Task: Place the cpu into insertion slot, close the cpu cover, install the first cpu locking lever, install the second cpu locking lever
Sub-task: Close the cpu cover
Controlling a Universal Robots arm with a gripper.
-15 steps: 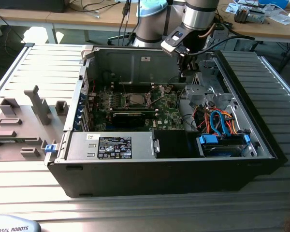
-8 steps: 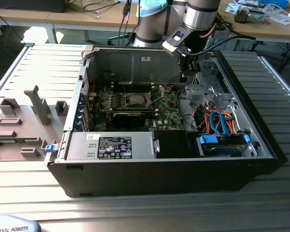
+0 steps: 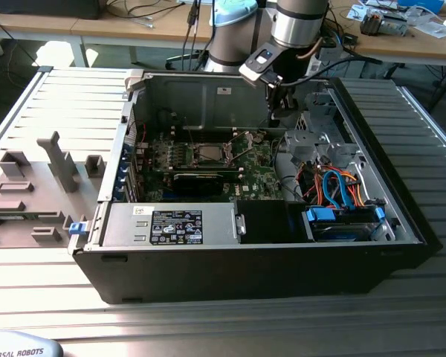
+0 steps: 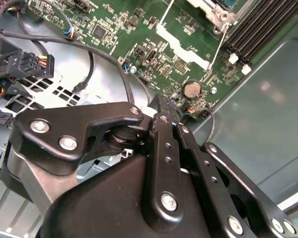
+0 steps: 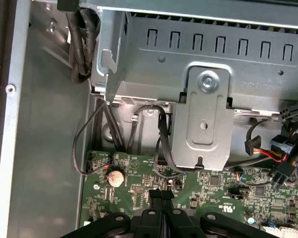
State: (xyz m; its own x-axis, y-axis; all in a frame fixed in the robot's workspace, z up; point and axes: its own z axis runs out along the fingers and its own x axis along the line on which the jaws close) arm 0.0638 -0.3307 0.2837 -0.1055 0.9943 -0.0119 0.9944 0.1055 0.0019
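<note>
Inside the open computer case (image 3: 201, 97), close to its back wall, the gripper (image 3: 275, 115) hangs just above the edge of the green motherboard (image 5: 218, 191), near a coin battery (image 5: 115, 177) and beside a grey metal drive cage (image 5: 203, 114); in the first wrist view its fingers (image 5: 155, 198) are pressed together with nothing seen between them. The cpu (image 3: 208, 154) lies flat in the socket at the middle of the board, well apart from the gripper, toward the exterior view's left of it, and two thin metal levers (image 4: 216, 49) reach out from the socket's corner
</note>
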